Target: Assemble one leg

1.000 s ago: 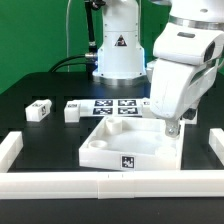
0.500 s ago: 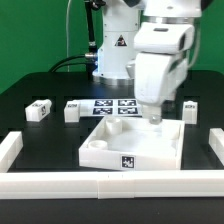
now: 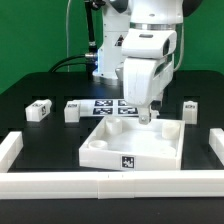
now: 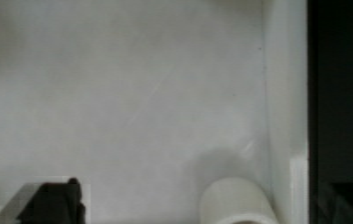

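Note:
Three legs show in the exterior view as small white tagged blocks on the black table: one [image 3: 38, 110] and a second [image 3: 72, 110] at the exterior view's left, a third [image 3: 190, 108] at its right. My gripper [image 3: 147, 118] hangs low over the far side of the large white tray-like piece [image 3: 130, 148], apart from all three legs. In the wrist view the tray's white surface [image 4: 137, 100] fills the frame. Two black fingers show, with a wide gap between them. A rounded white shape [image 4: 244, 200] lies in that gap; I cannot tell what it is.
The marker board [image 3: 112, 105] lies behind the tray, below the robot base. White border rails run along the front [image 3: 110, 183] and both sides of the table. The tray's edge and the black table [image 4: 342, 100] show beside it in the wrist view.
The arm has moved toward the exterior view's left, from above the tray's right corner to its far middle. The legs and tray have not moved.

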You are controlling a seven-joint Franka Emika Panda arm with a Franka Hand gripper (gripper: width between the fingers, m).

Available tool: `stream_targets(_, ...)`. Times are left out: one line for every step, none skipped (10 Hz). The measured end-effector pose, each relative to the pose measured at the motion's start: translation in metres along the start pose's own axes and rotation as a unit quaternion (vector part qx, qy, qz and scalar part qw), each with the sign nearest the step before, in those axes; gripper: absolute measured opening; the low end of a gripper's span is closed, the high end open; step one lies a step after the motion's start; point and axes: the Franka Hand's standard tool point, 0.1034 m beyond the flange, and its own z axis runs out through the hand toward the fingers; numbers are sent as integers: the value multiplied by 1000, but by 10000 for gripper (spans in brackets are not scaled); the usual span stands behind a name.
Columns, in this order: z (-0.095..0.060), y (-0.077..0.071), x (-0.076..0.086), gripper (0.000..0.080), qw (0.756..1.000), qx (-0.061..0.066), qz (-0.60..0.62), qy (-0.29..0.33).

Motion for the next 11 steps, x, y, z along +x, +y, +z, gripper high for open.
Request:
stream_targets(2, -1, -1, 650, 1000, -1, -9, 2)
stream_targets(13, -8, -8, 650, 999, -7, -33, 15)
stream_targets(24, -21, -15, 650, 999, -11, -44, 26)
stream_targets(32, -31, -17, 650, 998, -9, -46, 31)
stream_targets(38, -36, -18, 650, 998, -6, -47, 32)
stream_targets(41, -38, -18, 650, 998, -3, -47, 32)
stream_targets(42, -36, -15, 650, 998, -3, -48, 32)
stream_targets(40, -33, -13, 650, 998, -5, -49, 33)
stream_targets(39, -31, -12, 624, 998, -7, -49, 33)
stream_targets(40, -32, -13, 624, 998, -6, -49, 33)
stream_targets(40, -32, -13, 452, 998, -6, -49, 33)
